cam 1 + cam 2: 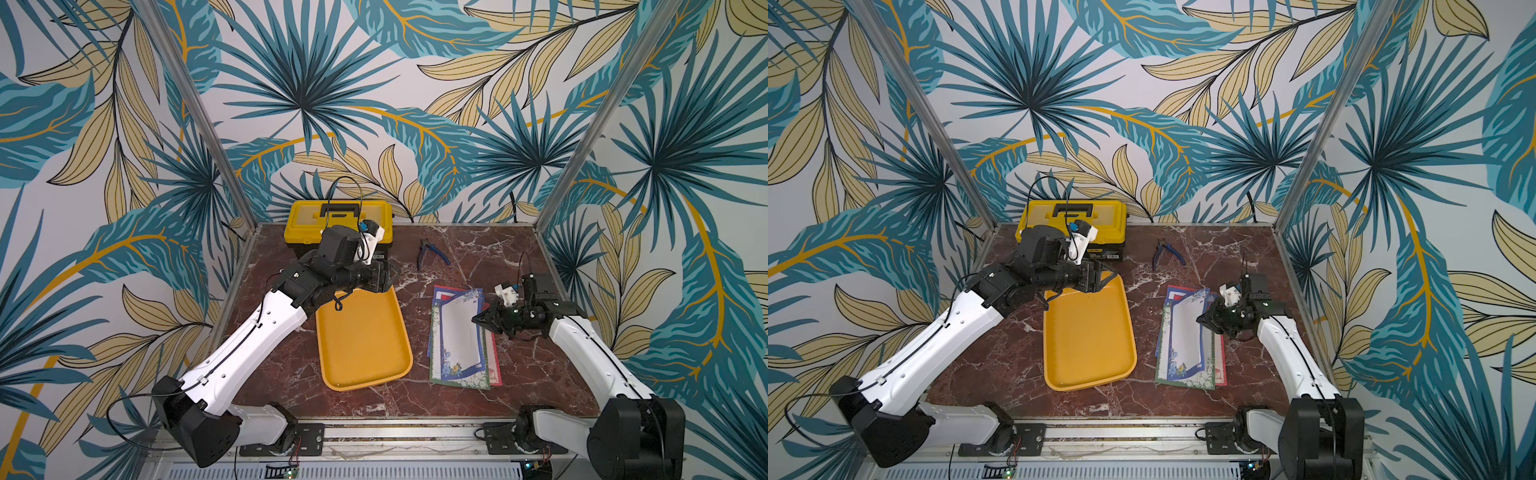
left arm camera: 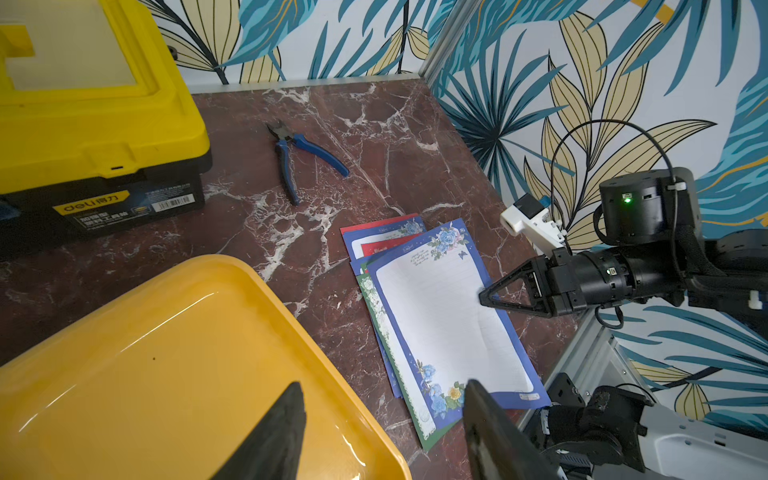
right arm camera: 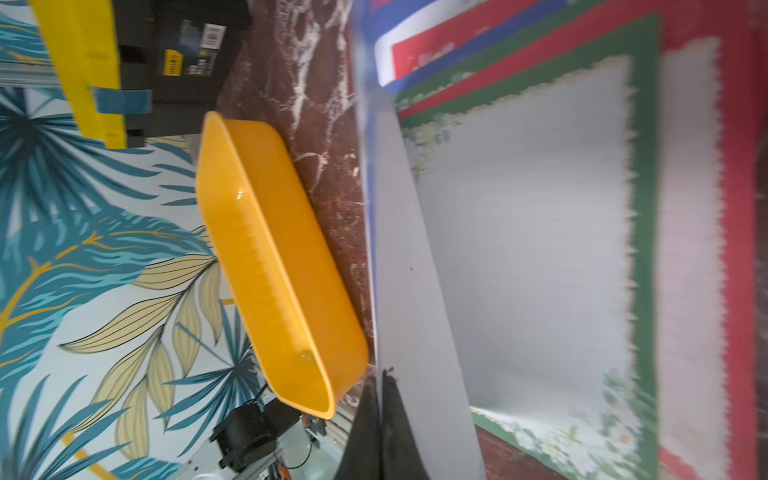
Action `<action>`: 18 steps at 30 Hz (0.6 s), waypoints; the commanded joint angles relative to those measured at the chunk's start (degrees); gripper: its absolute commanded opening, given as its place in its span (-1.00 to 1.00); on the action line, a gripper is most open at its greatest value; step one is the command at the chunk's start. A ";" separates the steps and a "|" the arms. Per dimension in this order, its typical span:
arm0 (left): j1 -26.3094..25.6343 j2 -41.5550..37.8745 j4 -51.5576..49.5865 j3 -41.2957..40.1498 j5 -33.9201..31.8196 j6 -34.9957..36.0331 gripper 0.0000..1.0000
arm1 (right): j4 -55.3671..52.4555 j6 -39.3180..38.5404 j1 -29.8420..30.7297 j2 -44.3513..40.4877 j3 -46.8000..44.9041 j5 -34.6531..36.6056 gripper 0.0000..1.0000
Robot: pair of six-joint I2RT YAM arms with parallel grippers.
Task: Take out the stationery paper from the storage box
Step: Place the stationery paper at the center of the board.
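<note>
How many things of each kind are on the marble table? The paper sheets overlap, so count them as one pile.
storage box: 1
stationery paper, one pile: 1
toolbox: 1
pliers: 1
Total: 4

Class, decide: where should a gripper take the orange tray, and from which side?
Probably the storage box by its rim, from above: it lies flat and empty, so one finger fits inside the flared wall, one outside.
</note>
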 commanded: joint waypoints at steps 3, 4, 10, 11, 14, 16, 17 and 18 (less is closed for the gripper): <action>-0.15 -1.54 0.20 -0.50 -0.90 1.26 0.24 | -7.57 -5.76 -0.41 1.01 1.22 11.95 -1.00; -0.15 -1.54 0.28 -0.57 -0.90 1.36 0.24 | -7.88 -6.00 -0.44 1.19 1.32 12.77 -1.00; -0.12 -1.54 0.21 -0.94 -1.32 2.31 0.24 | -9.01 -7.55 -0.43 3.77 1.62 16.28 -0.99; -0.14 -1.63 0.22 -1.07 -1.19 2.48 0.24 | -9.29 -7.68 -0.42 4.47 1.82 16.43 -0.99; -0.08 -1.80 0.26 -1.53 -1.71 3.14 0.24 | -9.35 -7.96 -0.43 6.37 2.10 16.48 -0.97; -0.02 -2.02 0.25 -1.94 -2.67 3.56 0.24 | -9.54 -7.98 -0.44 7.48 2.35 16.80 -0.95; 0.02 -2.22 0.22 -2.20 -3.39 3.76 0.24 | -9.57 -8.01 -0.39 7.93 2.50 17.03 -0.94; -0.04 -2.33 0.27 -2.42 -4.18 4.04 0.24 | -9.62 -8.10 -0.41 8.26 2.59 17.53 -0.92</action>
